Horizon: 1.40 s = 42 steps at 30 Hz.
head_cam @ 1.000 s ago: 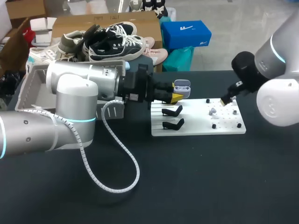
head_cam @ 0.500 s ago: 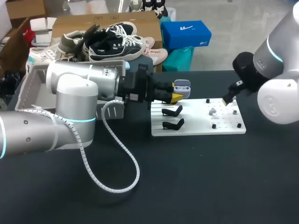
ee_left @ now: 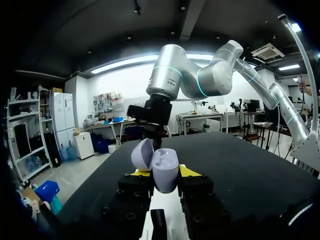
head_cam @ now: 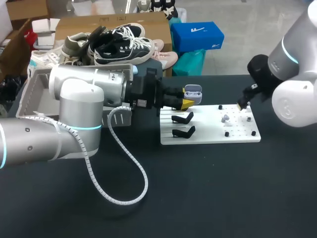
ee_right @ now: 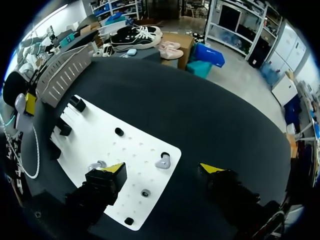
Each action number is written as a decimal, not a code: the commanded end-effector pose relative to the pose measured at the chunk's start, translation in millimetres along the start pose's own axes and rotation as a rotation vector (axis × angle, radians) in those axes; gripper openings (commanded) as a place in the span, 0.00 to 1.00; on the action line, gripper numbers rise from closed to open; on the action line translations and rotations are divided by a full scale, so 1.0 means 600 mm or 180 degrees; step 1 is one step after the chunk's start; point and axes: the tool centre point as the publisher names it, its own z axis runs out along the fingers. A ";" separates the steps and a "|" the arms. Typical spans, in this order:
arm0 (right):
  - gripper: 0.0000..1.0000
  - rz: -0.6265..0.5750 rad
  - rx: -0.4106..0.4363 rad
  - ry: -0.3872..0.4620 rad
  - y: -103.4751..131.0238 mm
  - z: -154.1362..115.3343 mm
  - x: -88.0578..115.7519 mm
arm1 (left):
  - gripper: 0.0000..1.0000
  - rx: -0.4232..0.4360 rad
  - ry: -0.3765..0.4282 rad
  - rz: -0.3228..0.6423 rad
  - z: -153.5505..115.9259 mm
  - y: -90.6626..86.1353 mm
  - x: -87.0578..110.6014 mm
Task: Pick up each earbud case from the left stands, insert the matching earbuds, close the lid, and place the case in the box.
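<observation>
We are holding the open earbud case [ee_left: 162,167] up near the black stands [head_cam: 183,118], our left gripper [ee_left: 162,173] pinching its lower half. It looks light and slippery, so low is best. Our right gripper [ee_right: 162,170] is hanging wide open over a tiny earbud [ee_right: 162,161].

Robotics lab: two arms [head_cam: 74,99] at worktable [head_cam: 198,188].

Bright, even overhead light falls on my matte black table [head_cam: 208,193] without glare; the flat white pegged board [head_cam: 213,136] is brightest; soft highlights run along my silver left arm [head_cam: 84,82]; the pale lilac earbud case [ee_left: 165,167] in my left tool [ee_left: 162,172] shows a gentle sheen.
</observation>
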 end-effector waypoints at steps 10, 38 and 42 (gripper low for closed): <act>0.61 0.0061 0.0006 0.0032 0.004 0.009 -0.001 | 0.00 -0.0007 -0.0004 0.0003 0.000 -0.001 0.001; 0.42 0.0187 0.0014 0.0084 0.003 0.029 -0.003 | 0.00 -0.0007 -0.0004 0.0003 0.000 -0.001 0.001; 0.36 0.0203 0.0024 0.0077 0.003 0.028 -0.005 | 0.00 -0.0007 -0.0004 0.0003 0.000 -0.001 0.001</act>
